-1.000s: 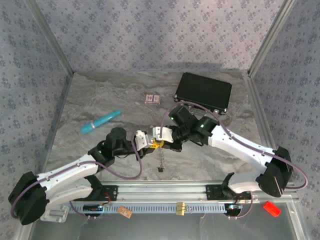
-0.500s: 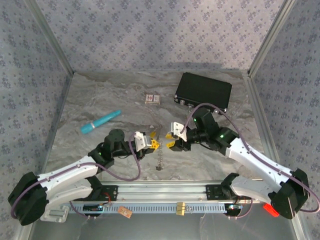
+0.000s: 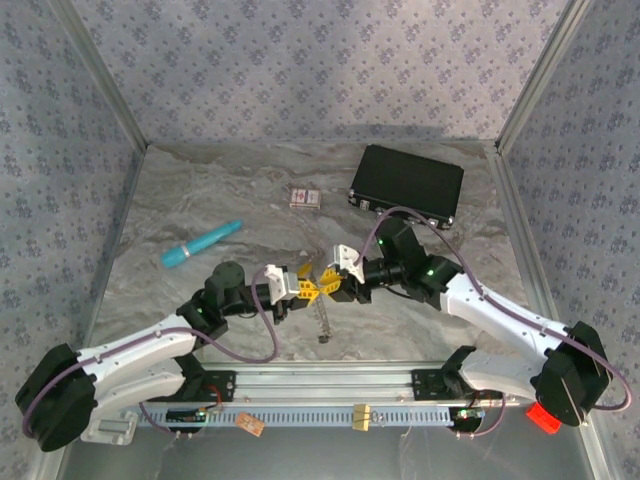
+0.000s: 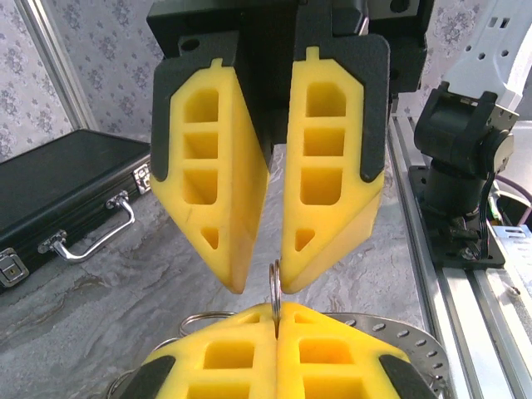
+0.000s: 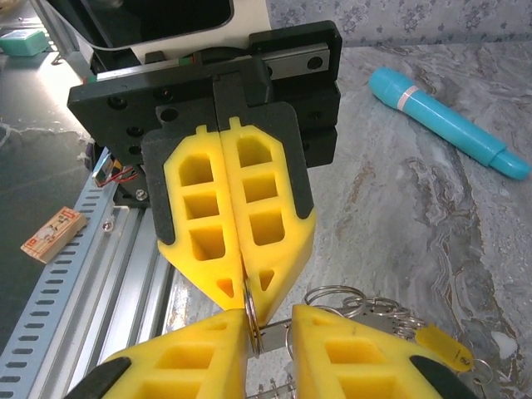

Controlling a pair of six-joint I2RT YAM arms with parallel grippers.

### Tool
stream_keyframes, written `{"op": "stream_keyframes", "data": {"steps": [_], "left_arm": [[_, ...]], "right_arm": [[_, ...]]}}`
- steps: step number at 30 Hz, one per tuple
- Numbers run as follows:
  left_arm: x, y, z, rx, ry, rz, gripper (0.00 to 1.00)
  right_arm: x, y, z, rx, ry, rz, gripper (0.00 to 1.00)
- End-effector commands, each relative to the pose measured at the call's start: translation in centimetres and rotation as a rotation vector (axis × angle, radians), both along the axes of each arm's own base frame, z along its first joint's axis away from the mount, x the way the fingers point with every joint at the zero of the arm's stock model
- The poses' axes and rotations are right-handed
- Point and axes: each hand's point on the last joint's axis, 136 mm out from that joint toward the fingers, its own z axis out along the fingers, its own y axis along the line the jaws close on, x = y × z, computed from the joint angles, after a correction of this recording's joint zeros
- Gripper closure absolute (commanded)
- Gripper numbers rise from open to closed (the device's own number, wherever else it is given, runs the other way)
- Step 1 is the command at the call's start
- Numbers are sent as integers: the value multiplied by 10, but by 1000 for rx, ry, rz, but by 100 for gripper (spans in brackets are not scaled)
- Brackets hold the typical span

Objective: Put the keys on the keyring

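Note:
My left gripper [image 3: 302, 285] [image 4: 277, 309] [image 5: 243, 291] is shut on the edge of a thin silver keyring [image 4: 275, 287] [image 5: 252, 320] and holds it upright above the table. Facing it tip to tip is my right gripper [image 3: 330, 283] [image 5: 270, 328] [image 4: 266, 283], open with a narrow gap. The ring's free edge sits in that gap against one pad. A cluster of further silver rings [image 5: 341, 295] and a flat metal piece hang from the ring. A key with a yellow head [image 5: 439, 345] lies at the far end. A thin chain [image 3: 322, 320] dangles below the grippers.
A black case [image 3: 407, 184] [image 4: 58, 183] lies at the back right. The teal pen-like stick [image 3: 201, 244] [image 5: 449, 120] lies to the left, and a small red-and-white box [image 3: 305, 197] at the back middle. The metal rail [image 3: 330, 380] runs along the near edge.
The right gripper let go at the left gripper, drew back to the right with its jaws wider, then came back in. Its jaws now stand narrower around the ring. The left gripper stayed shut.

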Motion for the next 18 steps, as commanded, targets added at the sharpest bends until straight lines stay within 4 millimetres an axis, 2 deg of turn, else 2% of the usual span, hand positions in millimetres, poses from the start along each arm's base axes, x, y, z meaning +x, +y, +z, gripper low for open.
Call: {"op": "stream_keyframes", "data": {"steps": [1, 3, 6, 9, 13, 18], "left_arm": [[-8, -1, 27, -84, -58, -40, 100], [-9, -1, 27, -86, -57, -42, 100], [-3, 0, 26, -81, -47, -9, 99], [10, 4, 21, -49, -26, 74, 78], [18, 8, 10, 41, -15, 121, 75], [20, 8, 3, 93, -10, 123, 75]], "right_arm": [[-4, 3, -1, -9, 0, 26, 80], [-4, 3, -2, -15, 2, 31, 86], [-6, 4, 1, -13, -4, 45, 100], [-4, 2, 3, -53, -30, 37, 100], [3, -6, -1, -184, -98, 1, 100], [7, -16, -17, -390, -139, -3, 100]]}}
